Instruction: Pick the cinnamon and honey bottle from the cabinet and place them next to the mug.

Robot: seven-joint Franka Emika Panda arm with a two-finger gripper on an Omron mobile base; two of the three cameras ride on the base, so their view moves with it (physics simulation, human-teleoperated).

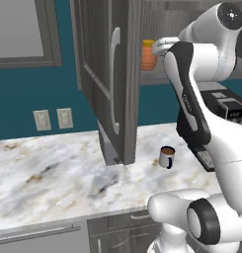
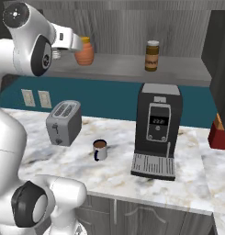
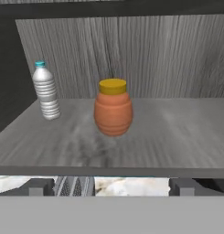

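The honey bottle (image 3: 113, 113), squat, orange and yellow-lidded, stands upright on the shelf of the open grey cabinet (image 3: 177, 137). My gripper (image 3: 111, 186) is open in front of the shelf edge. Its fingertips (image 3: 38, 186) are spread wide on either side of the bottle's line and stay short of it. From the right base view the hand (image 2: 76, 43) sits just left of the honey bottle (image 2: 84, 51). The cinnamon (image 2: 152, 56), a slim brown jar, stands further right on the same shelf. The blue-and-white mug (image 2: 100, 150) rests on the marble counter below.
A clear water bottle (image 3: 45, 91) stands at the shelf's left. The open cabinet door (image 1: 100, 74) with its long silver handle hangs over the counter. A toaster (image 2: 63, 123) and a black coffee machine (image 2: 157, 133) flank the mug (image 1: 167, 157).
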